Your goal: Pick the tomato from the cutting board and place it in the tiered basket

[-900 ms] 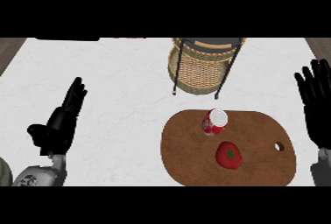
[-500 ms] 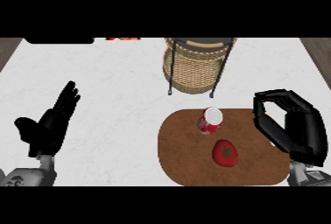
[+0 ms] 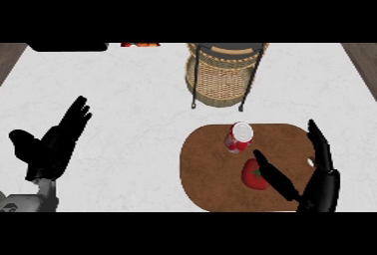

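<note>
The right hand (image 3: 318,185) hangs spread over the cutting board (image 3: 206,169), thumb and fingers wide apart. The tomato (image 3: 252,175) lies on the board just left of the thumb. A red can (image 3: 239,137) stands past the thumb tip, the tiered basket (image 3: 221,79) farther beyond. The left hand (image 3: 50,147) rests open, well off to the left.

White, faintly veined counter top (image 3: 140,84), brown flooring (image 3: 9,56) at both upper corners.
</note>
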